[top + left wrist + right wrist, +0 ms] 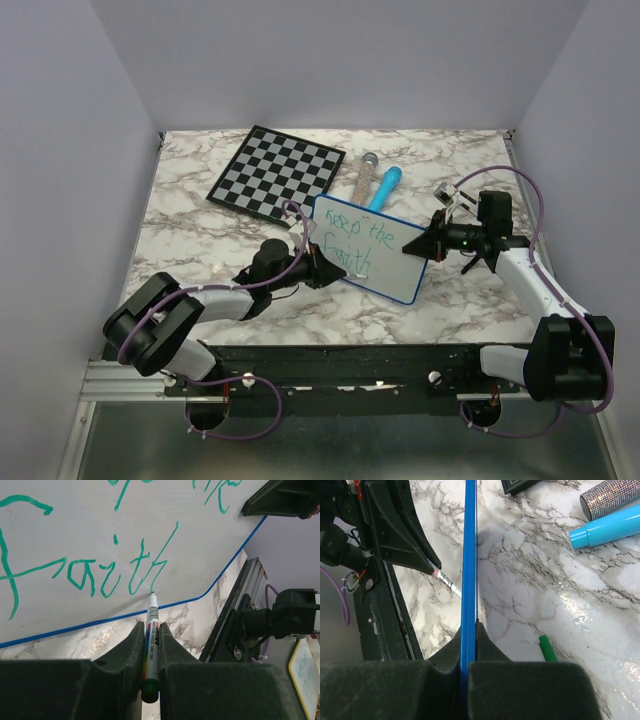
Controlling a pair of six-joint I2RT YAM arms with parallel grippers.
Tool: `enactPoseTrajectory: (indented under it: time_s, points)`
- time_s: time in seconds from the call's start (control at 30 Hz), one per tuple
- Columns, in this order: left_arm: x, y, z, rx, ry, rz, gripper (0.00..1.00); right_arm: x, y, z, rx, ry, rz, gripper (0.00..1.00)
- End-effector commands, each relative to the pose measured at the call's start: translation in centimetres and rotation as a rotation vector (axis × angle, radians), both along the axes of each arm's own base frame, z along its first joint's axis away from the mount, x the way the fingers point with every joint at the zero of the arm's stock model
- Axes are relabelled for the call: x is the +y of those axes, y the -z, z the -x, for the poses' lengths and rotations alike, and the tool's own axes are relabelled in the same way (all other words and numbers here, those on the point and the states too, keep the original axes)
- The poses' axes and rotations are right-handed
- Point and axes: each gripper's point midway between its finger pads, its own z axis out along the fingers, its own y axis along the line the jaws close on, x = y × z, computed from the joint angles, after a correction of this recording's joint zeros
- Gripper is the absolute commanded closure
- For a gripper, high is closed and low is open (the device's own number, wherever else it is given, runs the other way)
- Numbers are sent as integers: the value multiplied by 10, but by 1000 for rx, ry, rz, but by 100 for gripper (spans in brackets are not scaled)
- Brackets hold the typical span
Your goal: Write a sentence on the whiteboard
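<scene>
Your left gripper (151,629) is closed tight on a marker (152,607), and the tip touches the whiteboard (200,545) at the foot of the last letter. Your right gripper (468,632) pinches the blue rim and holds the board tilted over the marble table (200,230), between both arms. The sentence (358,238) reads "Keep the Faith". A green cap (547,648) lies on the table near the right fingers.

1. Whiteboard (392,272): white, blue rim, rounded corners. It is held steeply tilted, its right edge pinched in the right tool (418,243).
2. Sentence (100,575): green handwriting, "Keep the" above "Faith". The final "h" ends at the tip of the marker (151,625) in the left tool (322,272).
</scene>
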Motion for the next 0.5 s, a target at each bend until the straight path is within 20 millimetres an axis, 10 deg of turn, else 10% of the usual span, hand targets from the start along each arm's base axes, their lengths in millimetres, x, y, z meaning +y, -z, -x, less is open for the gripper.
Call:
enactPoseTrajectory:
  time_s: [0.0,0.47]
  points:
    - [-9,-21,-1,-41,24,69,100,6,-22,4,-51,-47,-40,99]
    - [11,-96,10,-161,1,189,100,6,-21,3,-51,-44,-38,99]
